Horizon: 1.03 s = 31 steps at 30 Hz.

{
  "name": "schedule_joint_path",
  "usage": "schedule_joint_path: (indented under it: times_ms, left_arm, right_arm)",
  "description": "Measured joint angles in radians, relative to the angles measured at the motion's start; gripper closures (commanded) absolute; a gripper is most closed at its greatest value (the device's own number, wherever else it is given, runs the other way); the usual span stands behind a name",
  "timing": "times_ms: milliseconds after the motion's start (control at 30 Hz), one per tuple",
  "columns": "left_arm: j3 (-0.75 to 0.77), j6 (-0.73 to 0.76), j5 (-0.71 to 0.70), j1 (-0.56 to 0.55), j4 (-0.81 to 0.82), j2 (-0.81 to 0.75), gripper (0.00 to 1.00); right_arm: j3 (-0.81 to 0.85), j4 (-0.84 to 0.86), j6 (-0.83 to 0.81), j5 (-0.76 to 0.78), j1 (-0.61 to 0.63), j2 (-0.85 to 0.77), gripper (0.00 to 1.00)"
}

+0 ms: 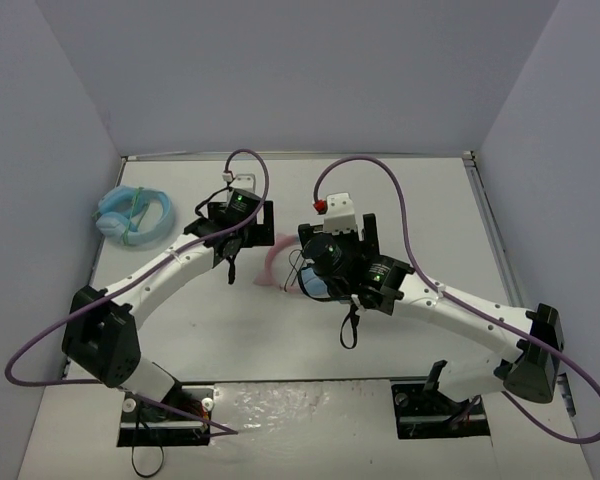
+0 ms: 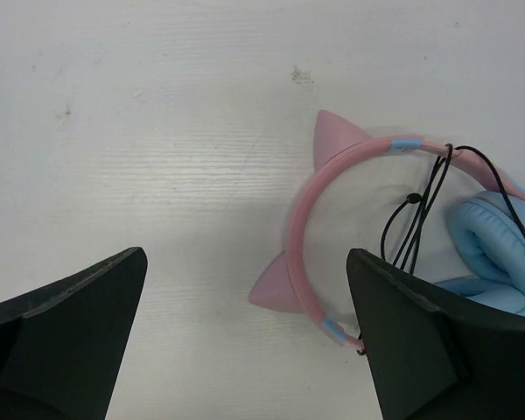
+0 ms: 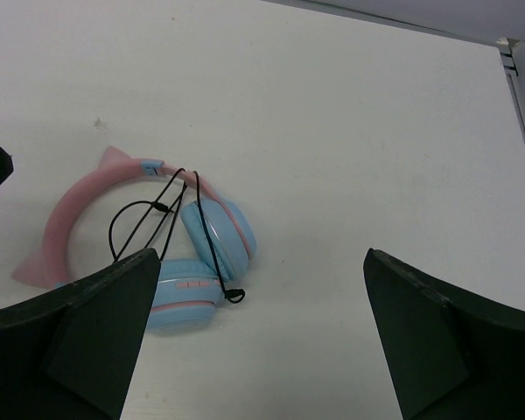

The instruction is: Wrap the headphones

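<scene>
The headphones (image 1: 272,262) are lying flat near the middle of the white counter (image 1: 430,200), the pink band curving toward the left arm and the blue ear cups (image 3: 217,229) folded together under the right wrist; a thin black cable (image 3: 171,208) is draping loosely across band and cups; the left fingers (image 2: 70,341) are hanging spread wide, holding nothing; the right fingers (image 3: 96,332) are gaping too, empty; a light blue looped item (image 1: 135,215) is sitting at the far left.
</scene>
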Motion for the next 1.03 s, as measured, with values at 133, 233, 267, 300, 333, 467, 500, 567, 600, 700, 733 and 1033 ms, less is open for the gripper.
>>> schedule_joint_path:
  times_ms: [133, 233, 267, 300, 333, 467, 500, 567, 600, 700, 733, 1033]
  left_arm:
    - [0.003, -0.002, -0.062, 0.0, -0.091, -0.044, 0.03]
    - [0.003, -0.005, -0.107, 0.0, -0.154, -0.085, 0.03]
    - [0.003, -0.006, -0.121, 0.0, -0.17, -0.097, 0.03]
    - [0.003, -0.008, -0.135, 0.0, -0.187, -0.108, 0.03]
    - [0.003, -0.01, -0.148, 0.0, -0.203, -0.12, 0.03]
    - [-0.005, -0.017, -0.19, 0.0, -0.239, -0.163, 0.03]
    - [-0.005, -0.019, -0.198, 0.0, -0.247, -0.171, 0.03]
    - [-0.005, -0.021, -0.208, 0.0, -0.258, -0.181, 0.03]
    - [-0.006, -0.023, -0.214, 0.0, -0.263, -0.184, 0.03]
    - [-0.007, -0.024, -0.224, 0.0, -0.273, -0.191, 0.03]
    - [-0.008, -0.024, -0.226, 0.0, -0.275, -0.193, 0.03]
    - [-0.008, -0.023, -0.23, 0.0, -0.277, -0.202, 0.03]
  right_arm:
    - [0.0, -0.002, 0.023, -0.006, 0.0, -0.01, 0.0]
    - [0.0, -0.003, 0.045, -0.005, 0.0, -0.031, 0.0]
    - [0.0, -0.003, 0.052, -0.005, -0.001, -0.038, 0.0]
    - [0.0, -0.002, 0.058, -0.005, -0.002, -0.044, 0.0]
    - [0.0, -0.002, 0.064, -0.005, -0.003, -0.049, 0.0]
    - [0.0, -0.004, 0.089, -0.008, -0.006, -0.05, 0.0]
    - [0.0, -0.003, 0.094, -0.008, -0.006, -0.05, 0.0]
    - [0.0, -0.003, 0.103, -0.009, -0.006, -0.05, 0.0]
    - [0.0, -0.003, 0.106, -0.01, -0.006, -0.049, 0.0]
    - [0.0, -0.003, 0.113, -0.017, -0.006, -0.045, 0.0]
    - [0.0, -0.003, 0.114, -0.019, -0.006, -0.044, 0.0]
    - [0.0, -0.003, 0.117, -0.03, -0.006, -0.023, 0.0]
